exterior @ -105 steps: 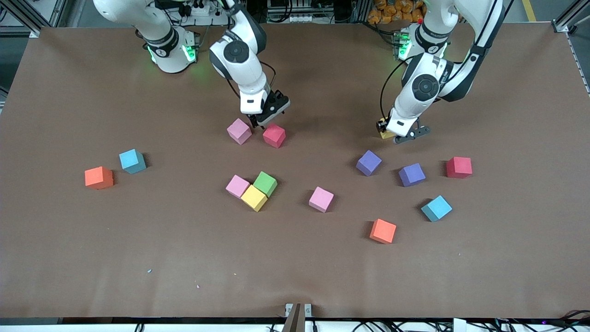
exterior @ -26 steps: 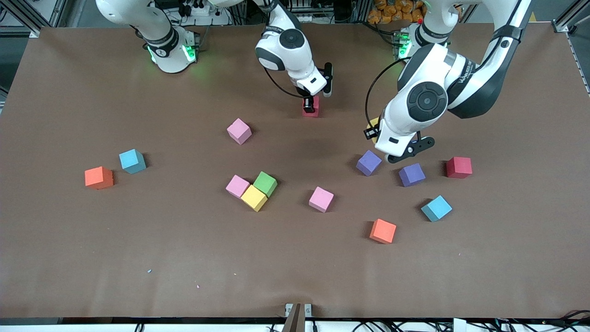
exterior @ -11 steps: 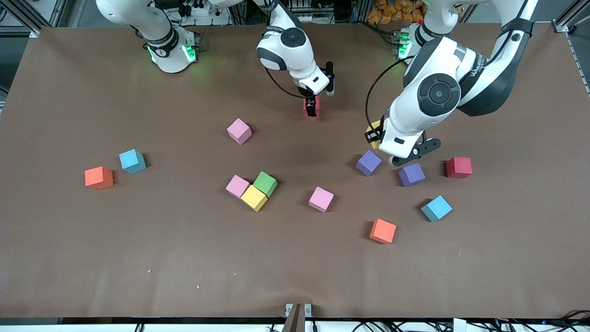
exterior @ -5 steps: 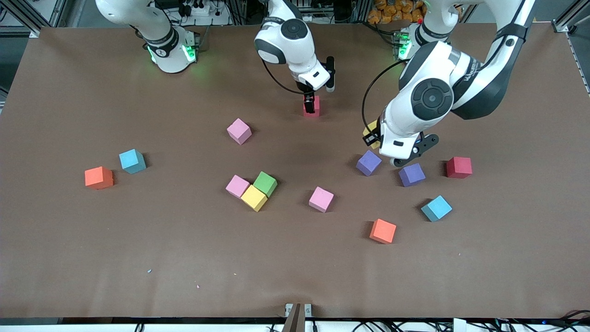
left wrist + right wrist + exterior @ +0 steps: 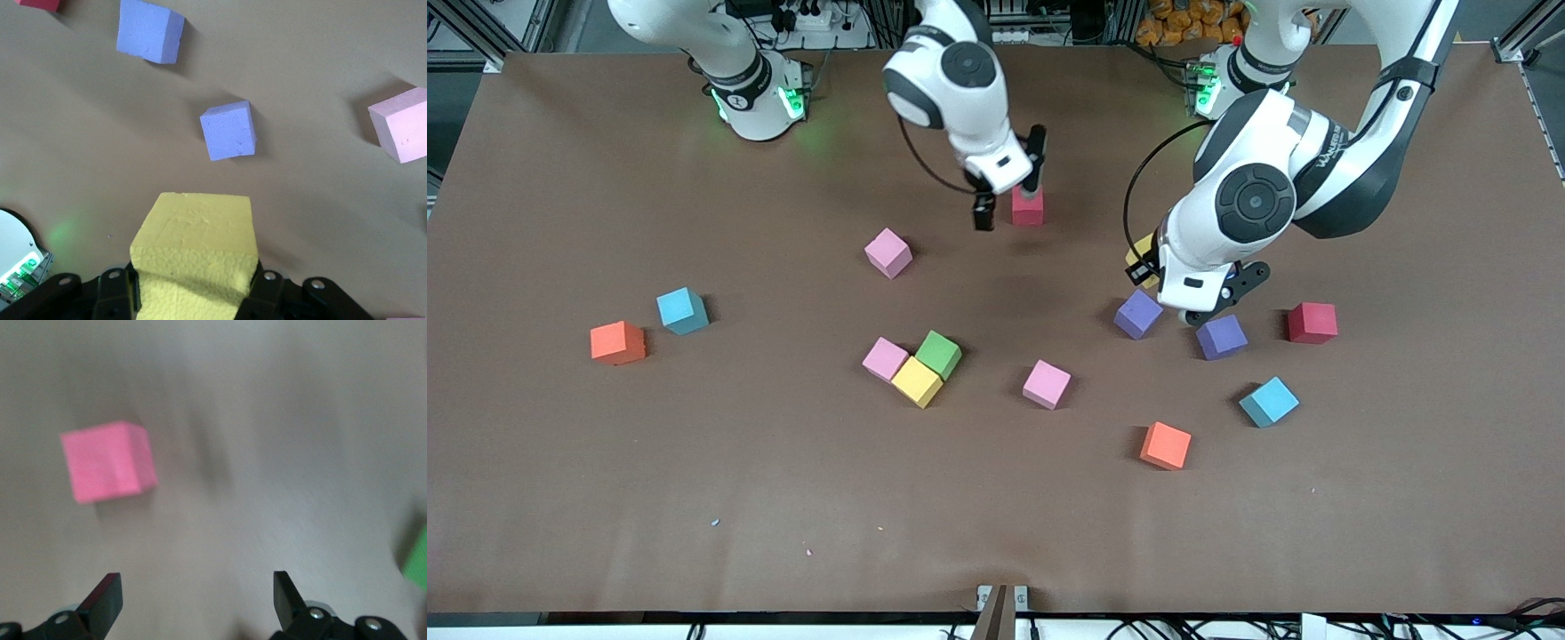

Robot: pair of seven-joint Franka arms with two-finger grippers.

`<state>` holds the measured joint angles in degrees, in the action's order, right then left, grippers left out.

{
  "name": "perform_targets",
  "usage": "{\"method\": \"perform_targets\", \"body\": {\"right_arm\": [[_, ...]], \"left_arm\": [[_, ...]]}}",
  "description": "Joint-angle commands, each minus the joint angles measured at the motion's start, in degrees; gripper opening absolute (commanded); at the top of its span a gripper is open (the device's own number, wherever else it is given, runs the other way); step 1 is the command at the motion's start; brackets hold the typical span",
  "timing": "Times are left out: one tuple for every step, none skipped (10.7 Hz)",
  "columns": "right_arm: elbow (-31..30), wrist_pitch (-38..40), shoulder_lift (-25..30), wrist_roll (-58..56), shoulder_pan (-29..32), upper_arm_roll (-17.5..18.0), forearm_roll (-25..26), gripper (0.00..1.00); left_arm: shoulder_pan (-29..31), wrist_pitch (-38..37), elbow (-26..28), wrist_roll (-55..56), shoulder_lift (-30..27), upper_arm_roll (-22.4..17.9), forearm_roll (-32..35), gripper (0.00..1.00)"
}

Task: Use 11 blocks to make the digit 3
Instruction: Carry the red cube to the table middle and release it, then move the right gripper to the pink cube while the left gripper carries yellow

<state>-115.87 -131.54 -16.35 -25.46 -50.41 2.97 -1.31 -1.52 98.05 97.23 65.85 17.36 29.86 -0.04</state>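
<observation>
Nearest the front camera, loose foam cubes lie scattered on the tabletop (image 5: 694, 498); no digit formed yet. Left end effector (image 5: 1149, 267) clamps a yellow cube (image 5: 195, 250) over the purple cubes (image 5: 1138, 313), likely for carrying. Right end effector (image 5: 1009, 182), spread wide, hangs over the red cube (image 5: 1028, 208), apparently just set down.

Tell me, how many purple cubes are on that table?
2. One purple cube and the other purple cube lie side by side toward the left arm's end, with the left gripper over them. None seems hidden.
</observation>
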Motion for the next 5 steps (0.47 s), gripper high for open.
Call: {"method": "perform_targets", "body": {"right_arm": [[5.26,12.89,1.67,-2.73,1.72,-3.04,0.78,1.0],[10.0,18.89,0.8,-7.27,2.06,-3.75,1.22,1.0],[11.96,20.6,0.18,-11.76,2.76,-6.11,0.7,1.0],[12.24,20.79,0.09,-13.89,2.94,-7.26,0.7,1.0],[12.33,20.88,0.0,-13.65,2.95,-8.58,0.78,1.0]], "left_arm": [[-0.15,-0.67,-0.55,4.35,0.57,0.28,-1.53,0.0],[-0.24,-0.32,-0.37,7.42,1.09,0.28,-2.06,0.0],[-0.85,1.34,0.32,13.02,1.19,0.37,-2.24,0.0],[-2.34,3.36,1.03,18.56,1.71,0.37,-2.16,0.0],[-3.74,4.51,1.21,23.48,2.24,0.37,-1.89,0.0]]}}
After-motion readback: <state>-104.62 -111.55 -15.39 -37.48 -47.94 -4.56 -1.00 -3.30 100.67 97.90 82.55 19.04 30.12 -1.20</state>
